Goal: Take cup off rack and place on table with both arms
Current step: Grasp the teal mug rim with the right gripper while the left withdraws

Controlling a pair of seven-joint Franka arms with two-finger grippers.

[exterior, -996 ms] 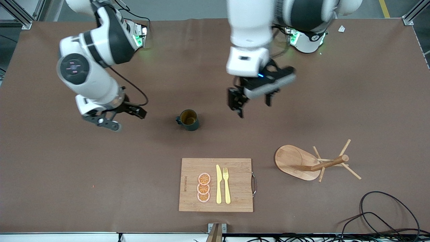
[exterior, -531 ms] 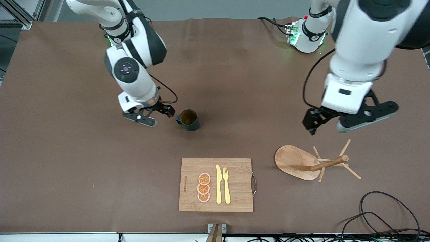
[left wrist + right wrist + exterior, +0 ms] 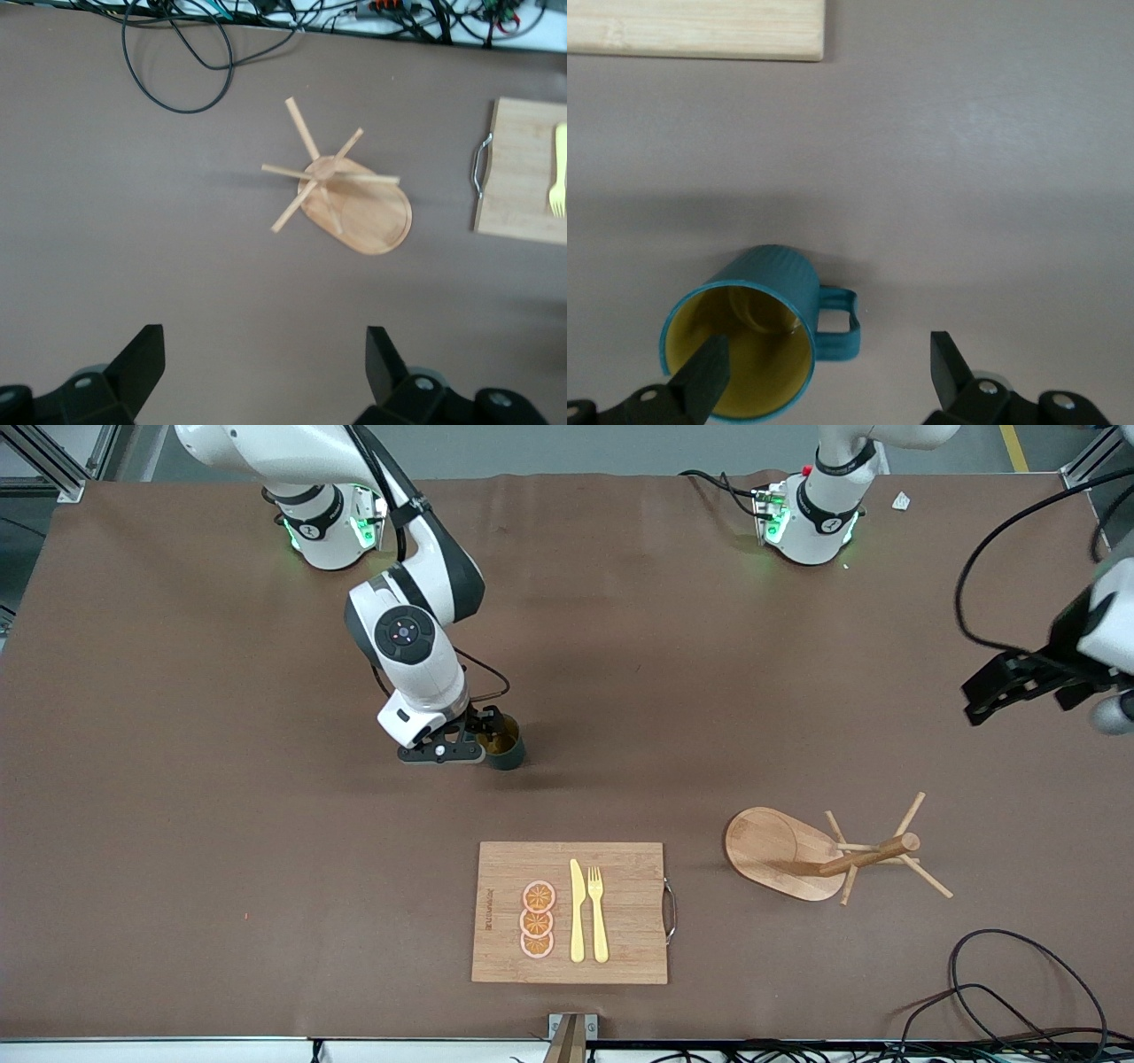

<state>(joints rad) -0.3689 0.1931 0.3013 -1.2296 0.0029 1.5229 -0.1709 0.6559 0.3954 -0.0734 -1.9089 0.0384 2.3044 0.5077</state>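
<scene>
Your right hand (image 3: 478,737) has swung in across the tabletop (image 3: 177,824) and now sits low over the cup (image 3: 505,748), fingers spread apart with one tip over the rim and the handle between them. The cup stands upright on the tabletop, already off the rack (image 3: 797,855), which is bare. Meanwhile your left hand (image 3: 1019,686) has pulled away toward the left arm's end, high above the rack, fingers apart and empty. The cup is not yet grasped; whether the right fingertip touches the rim is hard to tell.
</scene>
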